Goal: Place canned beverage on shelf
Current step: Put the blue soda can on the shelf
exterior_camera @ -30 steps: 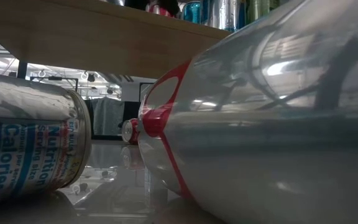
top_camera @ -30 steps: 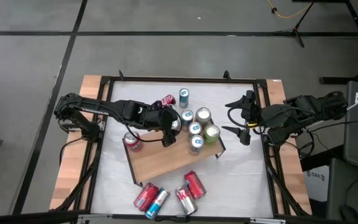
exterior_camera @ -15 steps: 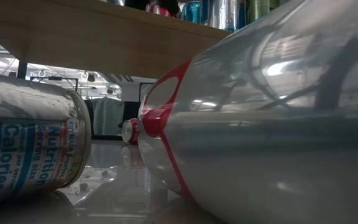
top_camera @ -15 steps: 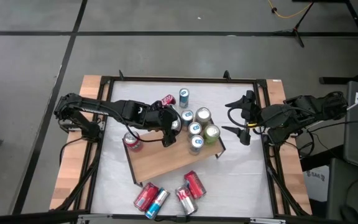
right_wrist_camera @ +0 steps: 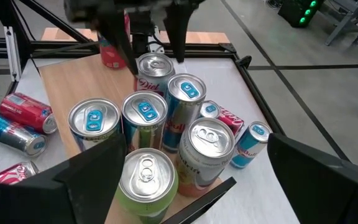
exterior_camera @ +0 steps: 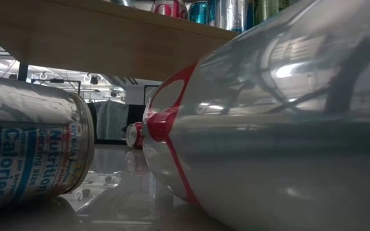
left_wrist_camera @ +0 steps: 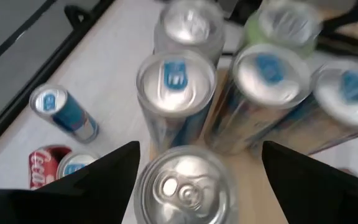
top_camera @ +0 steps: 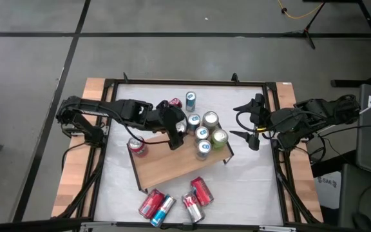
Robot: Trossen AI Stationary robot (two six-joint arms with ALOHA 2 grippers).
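On the white tabletop [top_camera: 250, 187] I saw the shelf [top_camera: 172, 164] lying skewed, cans clustered at its far corner. My left gripper [left_wrist_camera: 194, 171], jaws apart, straddled a silver can [left_wrist_camera: 186, 186] there. My right gripper [right_wrist_camera: 188, 186] waited open beside the shelf.

Six upright cans [top_camera: 201, 132] cluster at one end of the light-brown wooden shelf [top_camera: 172, 166], several more lying around it.
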